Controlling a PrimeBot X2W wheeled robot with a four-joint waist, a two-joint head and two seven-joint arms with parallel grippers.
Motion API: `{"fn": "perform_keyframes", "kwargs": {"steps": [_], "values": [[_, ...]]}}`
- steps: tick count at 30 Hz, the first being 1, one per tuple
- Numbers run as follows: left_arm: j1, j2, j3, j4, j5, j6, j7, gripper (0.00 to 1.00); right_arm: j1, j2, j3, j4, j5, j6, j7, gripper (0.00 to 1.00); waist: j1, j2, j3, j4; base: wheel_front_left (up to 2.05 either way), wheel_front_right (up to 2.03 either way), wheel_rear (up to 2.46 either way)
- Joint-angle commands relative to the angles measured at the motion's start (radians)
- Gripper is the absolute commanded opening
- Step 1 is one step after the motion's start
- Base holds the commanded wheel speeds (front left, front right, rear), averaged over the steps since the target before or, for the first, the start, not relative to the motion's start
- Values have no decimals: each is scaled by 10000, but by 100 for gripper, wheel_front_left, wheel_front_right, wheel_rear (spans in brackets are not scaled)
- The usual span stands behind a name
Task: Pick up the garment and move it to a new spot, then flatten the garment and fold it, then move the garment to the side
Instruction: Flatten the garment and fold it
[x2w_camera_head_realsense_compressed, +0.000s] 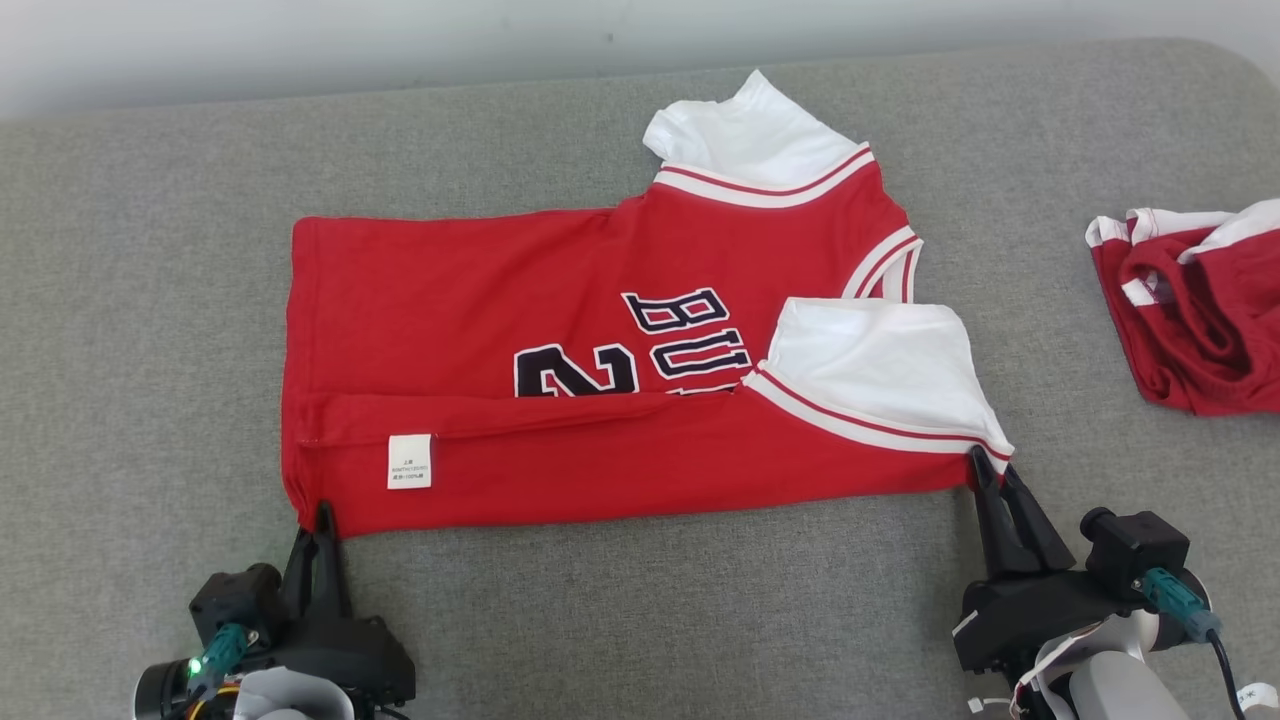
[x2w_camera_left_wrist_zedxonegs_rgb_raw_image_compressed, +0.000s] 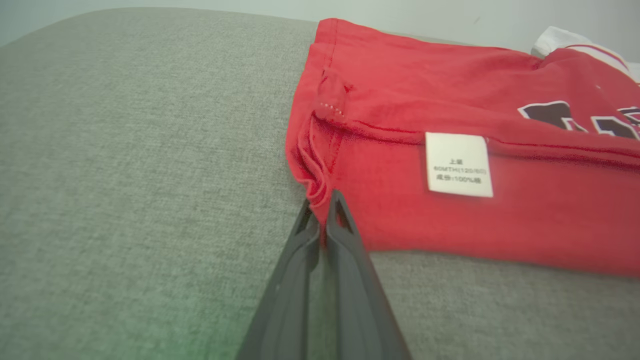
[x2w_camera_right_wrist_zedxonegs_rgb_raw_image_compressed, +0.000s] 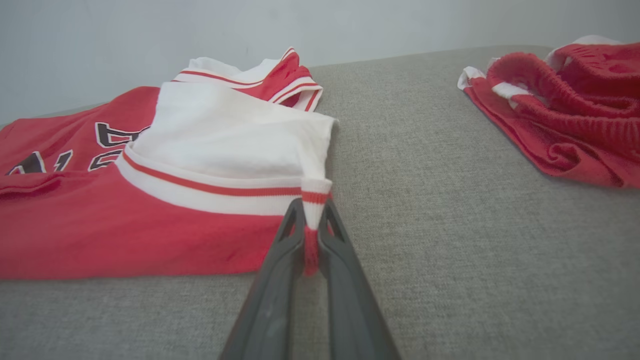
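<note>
Red garment (x2w_camera_head_realsense_compressed: 560, 300), white sleeves (x2w_camera_head_realsense_compressed: 870, 360), red-striped white trim (x2w_camera_head_realsense_compressed: 760, 188), navy lettering (x2w_camera_head_realsense_compressed: 690, 335), white label (x2w_camera_head_realsense_compressed: 409, 461). Right of it, red-and-white cloth (x2w_camera_head_realsense_compressed: 1200, 320). Grey woven surface (x2w_camera_head_realsense_compressed: 150, 300).

Plain indoor spot, home or lab I can't tell — grey woven padded surface (x2w_camera_head_realsense_compressed: 150, 300), bare pale wall (x2w_camera_head_realsense_compressed: 300, 40) behind, red jersey (x2w_camera_head_realsense_compressed: 450, 300) and another red garment (x2w_camera_head_realsense_compressed: 1200, 330) lying on it.
</note>
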Motion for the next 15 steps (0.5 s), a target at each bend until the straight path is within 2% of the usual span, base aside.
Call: {"fn": "perform_keyframes", "kwargs": {"steps": [1,7,15], "values": [[84,-10,-67,-146,-24,-9,-9,0,34,11,-71,-56,34,-30,1,0,0,0,-71,50,0,0,0],[407,1,98,-1152,125,-32,-18,0,50,70,-287,-284,19,-30,1,0,0,0,-490,134,0,0,0],[1070,7,389,-1303,297,-138,-18,0,314,184,-421,-236,-12,-30,1,0,0,0,-1370,143,0,0,0]]}}
